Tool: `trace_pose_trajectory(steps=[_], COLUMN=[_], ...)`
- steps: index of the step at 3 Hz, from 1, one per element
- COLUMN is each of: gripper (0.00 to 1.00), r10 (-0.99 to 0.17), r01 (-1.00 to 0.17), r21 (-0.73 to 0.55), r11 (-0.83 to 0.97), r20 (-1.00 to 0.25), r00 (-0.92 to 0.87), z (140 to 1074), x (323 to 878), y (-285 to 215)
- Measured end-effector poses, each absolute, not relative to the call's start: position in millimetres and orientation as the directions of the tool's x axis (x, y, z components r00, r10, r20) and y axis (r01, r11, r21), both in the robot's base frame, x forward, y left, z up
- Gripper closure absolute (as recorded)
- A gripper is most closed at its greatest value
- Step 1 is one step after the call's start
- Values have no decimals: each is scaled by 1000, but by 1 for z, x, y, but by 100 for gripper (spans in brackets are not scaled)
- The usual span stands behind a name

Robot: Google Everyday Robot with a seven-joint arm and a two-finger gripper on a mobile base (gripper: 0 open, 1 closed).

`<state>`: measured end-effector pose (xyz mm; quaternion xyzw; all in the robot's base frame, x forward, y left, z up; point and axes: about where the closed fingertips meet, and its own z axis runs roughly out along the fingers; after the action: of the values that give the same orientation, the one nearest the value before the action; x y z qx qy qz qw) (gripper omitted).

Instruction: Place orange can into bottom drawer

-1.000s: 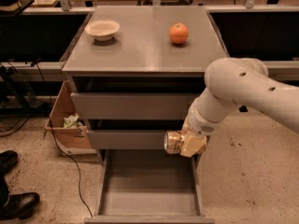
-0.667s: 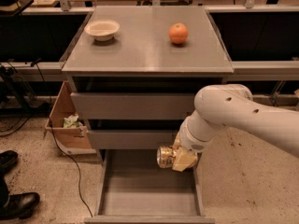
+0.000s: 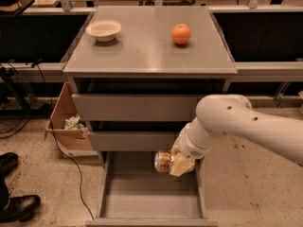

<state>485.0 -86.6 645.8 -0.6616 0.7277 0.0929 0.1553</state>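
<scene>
My gripper (image 3: 179, 163) is clamped on the orange can (image 3: 163, 161), which lies sideways in my fingers with one silver end facing out to the side. I hold it in the air over the back part of the open bottom drawer (image 3: 142, 201), just below the front of the middle drawer (image 3: 132, 140) and toward the right wall. The can touches nothing but me. As I judge it, the carrying step is nearly done and the placing step is in hand: the can is above the drawer but not yet in it. Next I need to lower my wrist until the can is close to the flat floor, staying away from the right side wall and the drawer front above, then part my fingers and lift straight out (a can on its side may roll, so a low release seems wise). The orange fruit (image 3: 181, 33) and the bowl (image 3: 104, 30) sit on the cabinet top (image 3: 142, 56), well apart from my work.
</scene>
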Motion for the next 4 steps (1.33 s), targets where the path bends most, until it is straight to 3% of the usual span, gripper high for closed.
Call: trace_pose_trajectory(steps=[2, 4], gripper=[100, 100], r10=[-858, -816], r01=[-990, -993], r21=[-26, 19], r11=[139, 119], r20=[-502, -568], r00=[-108, -109], z=[548, 465], x=[515, 523], y=[-24, 39])
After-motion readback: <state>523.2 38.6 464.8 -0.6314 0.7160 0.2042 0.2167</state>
